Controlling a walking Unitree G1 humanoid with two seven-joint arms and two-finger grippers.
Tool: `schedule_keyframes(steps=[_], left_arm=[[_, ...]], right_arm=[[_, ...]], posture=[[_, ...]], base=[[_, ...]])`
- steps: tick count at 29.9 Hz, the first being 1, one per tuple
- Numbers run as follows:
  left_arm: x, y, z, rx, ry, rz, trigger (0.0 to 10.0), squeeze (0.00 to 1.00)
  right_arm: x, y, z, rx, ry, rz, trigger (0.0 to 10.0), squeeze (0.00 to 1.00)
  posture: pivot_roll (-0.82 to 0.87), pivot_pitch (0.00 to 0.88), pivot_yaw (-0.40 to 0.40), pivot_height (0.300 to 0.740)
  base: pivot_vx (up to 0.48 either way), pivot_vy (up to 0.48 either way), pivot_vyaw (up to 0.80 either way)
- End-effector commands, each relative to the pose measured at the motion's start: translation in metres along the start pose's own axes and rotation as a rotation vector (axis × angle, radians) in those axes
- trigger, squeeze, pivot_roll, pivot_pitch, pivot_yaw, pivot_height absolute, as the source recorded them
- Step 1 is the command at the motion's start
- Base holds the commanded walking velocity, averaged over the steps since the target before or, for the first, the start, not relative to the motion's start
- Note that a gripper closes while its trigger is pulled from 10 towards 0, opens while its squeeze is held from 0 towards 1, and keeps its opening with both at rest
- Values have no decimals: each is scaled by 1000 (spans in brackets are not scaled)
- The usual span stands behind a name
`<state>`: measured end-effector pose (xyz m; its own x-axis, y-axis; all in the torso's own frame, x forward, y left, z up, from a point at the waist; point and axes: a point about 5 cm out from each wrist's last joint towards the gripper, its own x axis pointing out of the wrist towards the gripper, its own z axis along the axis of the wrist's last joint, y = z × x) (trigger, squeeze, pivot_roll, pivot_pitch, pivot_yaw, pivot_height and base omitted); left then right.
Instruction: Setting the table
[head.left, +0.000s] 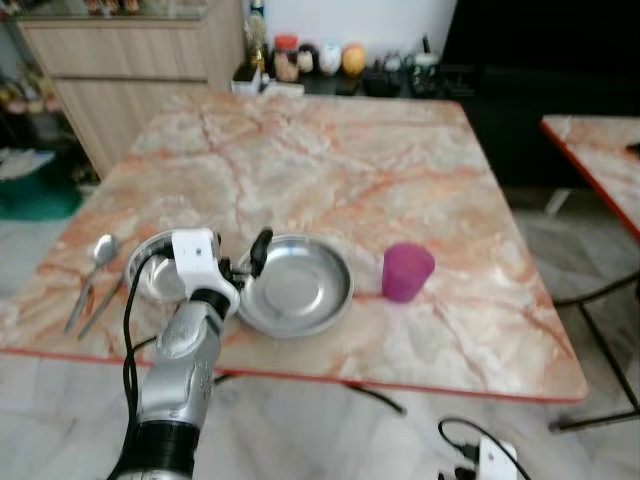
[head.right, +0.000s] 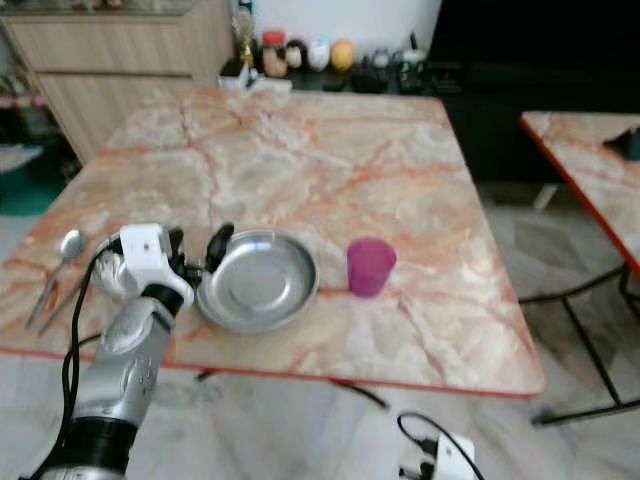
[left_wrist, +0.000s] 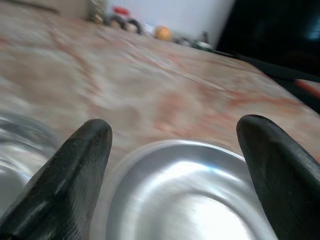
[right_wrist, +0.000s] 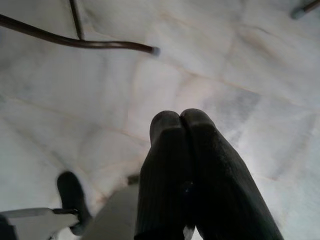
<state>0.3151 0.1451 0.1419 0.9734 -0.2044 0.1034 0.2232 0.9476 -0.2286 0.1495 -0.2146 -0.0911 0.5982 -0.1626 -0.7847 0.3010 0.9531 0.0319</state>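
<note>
Left gripper (head.left: 243, 262) right up front, fingers spread wide and grasping nothing, hovering over the near rim of the steel plate (head.left: 297, 284). I can see one black finger (left_wrist: 70, 170) either side of that plate in the wrist view. Just behind the gripper's wrist sits a steel bowl (head.left: 152, 275), and beyond that a spoon (head.left: 95, 270) near the marble table (head.left: 330, 170) edge. Past the plate, on the far side from my gripper, stands a purple cup (head.left: 406, 271). Right gripper (right_wrist: 182, 122) hangs low over the floor, fingers pressed together.
</note>
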Motion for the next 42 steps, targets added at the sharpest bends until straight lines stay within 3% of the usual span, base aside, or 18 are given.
schedule_keyframes(steps=[1, 8, 12, 16, 27, 42], left_arm=[[-9, 4, -3, -46, 52, -12, 10000, 0], [-31, 22, -8, -109, 104, 48, 10000, 0], [-54, 31, -11, -120, 163, 86, 10000, 0], [-59, 32, -13, -142, 188, 103, 10000, 0], [-40, 26, -31, -184, 264, 138, 10000, 0], [-29, 31, -33, -174, 220, 235, 10000, 0]], right_arm=[[-2, -4, -5, 7, 22, -13, 10000, 0], [-2, -4, -5, 4, 23, -14, 10000, 0], [-2, -4, -6, 2, 25, -15, 10000, 0], [-2, -4, -7, 3, 27, -16, 10000, 0], [-2, -2, -7, 8, 24, -11, 10000, 0], [-1, -2, -5, 3, 23, -13, 10000, 0]], posture=[[29, 39, -21, 740], [35, 43, -15, 740], [38, 35, -9, 740], [45, 25, -8, 740], [32, 36, 5, 740], [35, 55, -1, 740]], base=[[0, 0, 0], [0, 0, 0], [0, 0, 0], [0, 0, 0], [0, 0, 0], [0, 0, 0]])
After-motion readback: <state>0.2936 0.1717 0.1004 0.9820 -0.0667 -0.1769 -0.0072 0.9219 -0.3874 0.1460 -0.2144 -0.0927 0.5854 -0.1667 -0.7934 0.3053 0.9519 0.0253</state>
